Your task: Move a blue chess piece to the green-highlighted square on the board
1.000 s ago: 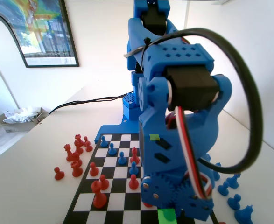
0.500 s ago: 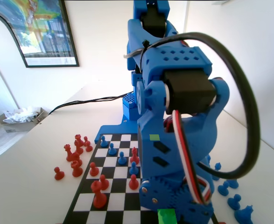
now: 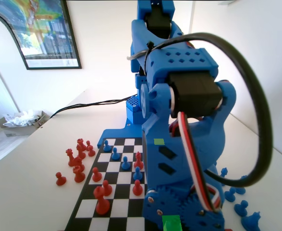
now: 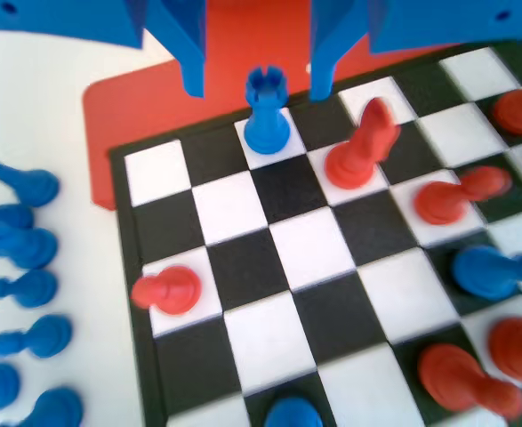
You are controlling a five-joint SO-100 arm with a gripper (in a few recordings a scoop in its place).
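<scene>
In the wrist view my gripper (image 4: 259,84) hangs open over the board's (image 4: 140,267) far edge, one jaw on each side of a blue chess piece (image 4: 265,120). This piece has a crenellated top and stands upright on a white square in the last row, with a gap to each jaw. In the fixed view the bright green-highlighted square (image 3: 171,224) lies at the bottom edge, right below my arm's wrist body (image 3: 179,144), which hides the gripper. A paler yellow-green square (image 3: 158,142) shows farther up the board.
Red pieces (image 4: 360,147) stand close to the right of the blue piece, and another red one (image 4: 167,289) lies nearer the board's left edge. Several blue pieces (image 4: 20,240) lie off the board at the left. In the fixed view, captured red pieces (image 3: 76,161) stand on the table to the left.
My arm has shifted a little to the left in the fixed view and its lower part has sunk slightly. The pieces on the board stand as before.
</scene>
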